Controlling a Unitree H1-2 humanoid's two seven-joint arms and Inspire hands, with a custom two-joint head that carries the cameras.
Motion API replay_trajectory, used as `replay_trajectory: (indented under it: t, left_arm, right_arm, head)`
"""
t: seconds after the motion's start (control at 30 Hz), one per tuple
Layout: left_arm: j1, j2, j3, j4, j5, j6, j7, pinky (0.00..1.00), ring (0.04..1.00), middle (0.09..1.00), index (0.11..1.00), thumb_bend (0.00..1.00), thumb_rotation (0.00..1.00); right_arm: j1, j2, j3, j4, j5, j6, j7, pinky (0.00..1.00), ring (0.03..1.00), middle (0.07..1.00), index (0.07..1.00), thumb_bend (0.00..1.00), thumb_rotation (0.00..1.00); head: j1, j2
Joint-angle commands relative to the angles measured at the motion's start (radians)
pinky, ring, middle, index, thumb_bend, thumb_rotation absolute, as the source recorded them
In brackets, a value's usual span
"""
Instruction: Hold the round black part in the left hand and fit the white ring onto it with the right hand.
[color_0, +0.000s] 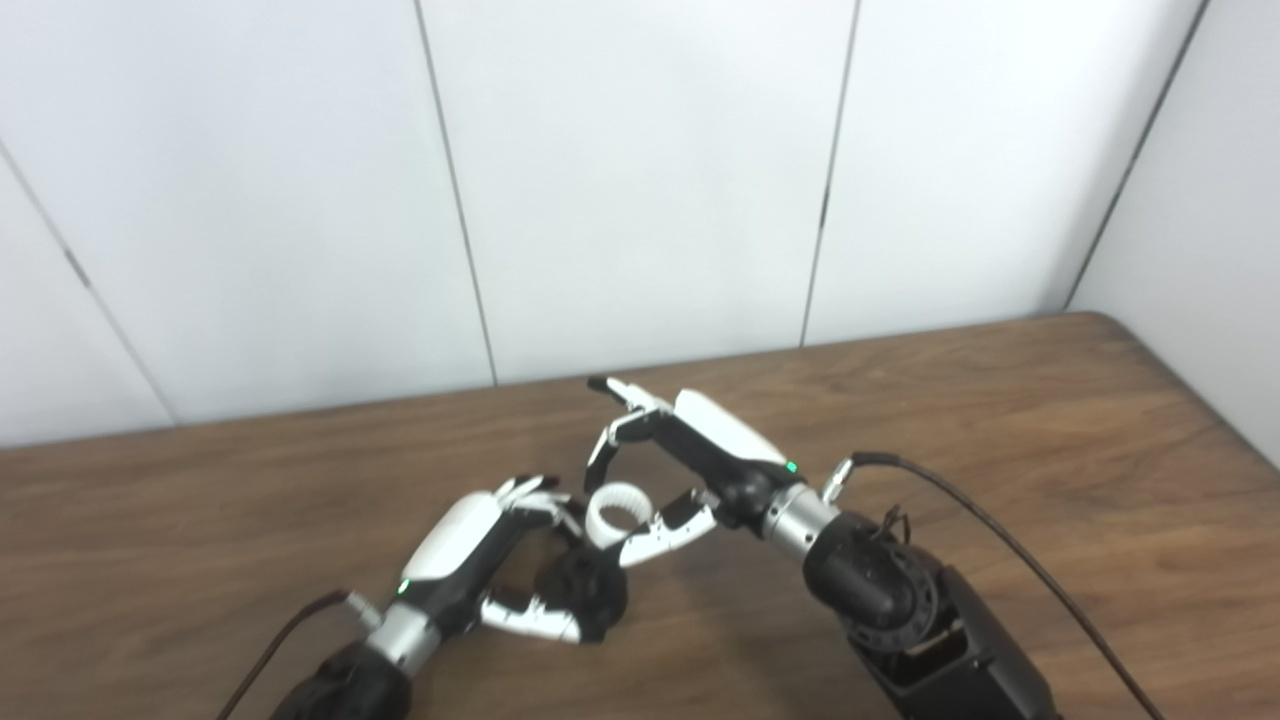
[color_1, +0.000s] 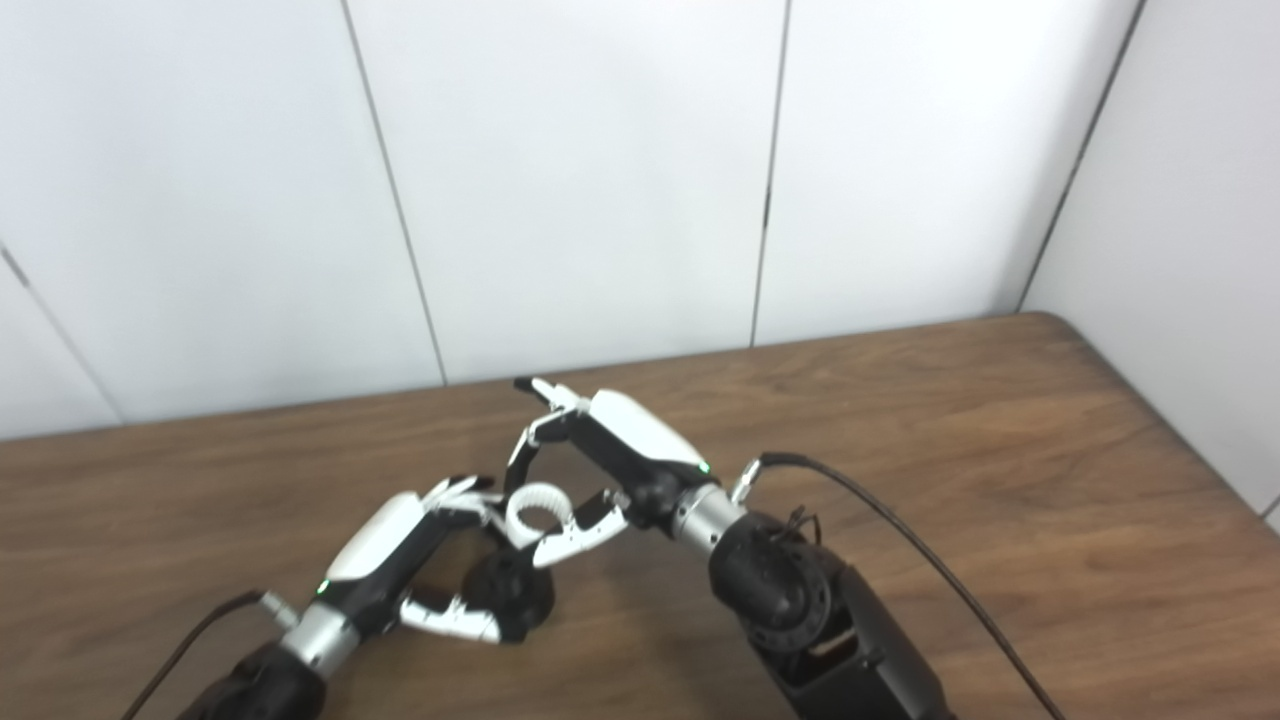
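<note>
Above table (color_0: 1000, 420), black part (color_0: 585, 590) half hidden, white ring (color_0: 615, 512)

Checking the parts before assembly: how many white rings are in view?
1. The white ring sits between the two hands, pinched by the right robot hand, just above the black part in the left robot hand.
</note>
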Motion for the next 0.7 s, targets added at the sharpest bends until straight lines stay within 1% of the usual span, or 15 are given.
replay_trajectory:
  t: [0.0,0.2,0.37,0.67]
  left_arm:
    - [-0.037,-0.008,-0.007,-0.035,0.018,0.012,0.003,1.00,0.943,0.797,0.471,0.52,0.05]
    - [-0.036,-0.012,-0.015,-0.061,0.034,0.031,0.000,1.00,0.943,0.795,0.472,0.52,0.06]
    - [-0.031,-0.018,-0.016,-0.065,0.035,0.032,0.004,1.00,0.939,0.787,0.471,0.51,0.06]
    - [-0.018,-0.021,-0.017,-0.091,0.034,0.040,-0.005,1.00,0.942,0.788,0.472,0.51,0.05]
  right_arm:
    - [-0.028,0.004,-0.004,-0.037,0.019,-0.038,0.003,1.00,1.000,0.992,0.477,0.51,0.13]
    - [-0.006,0.008,0.008,-0.026,0.033,-0.056,0.013,1.00,1.000,0.987,0.476,0.51,0.12]
    - [-0.002,0.009,0.027,-0.023,0.017,-0.064,0.012,1.00,1.000,0.976,0.477,0.51,0.13]
    - [0.005,0.014,0.042,-0.012,0.015,-0.064,0.011,1.00,1.000,0.974,0.477,0.51,0.13]
  head:
    - [0.003,0.003]
    - [0.014,0.007]
    - [0.019,0.009]
    - [0.026,0.014]
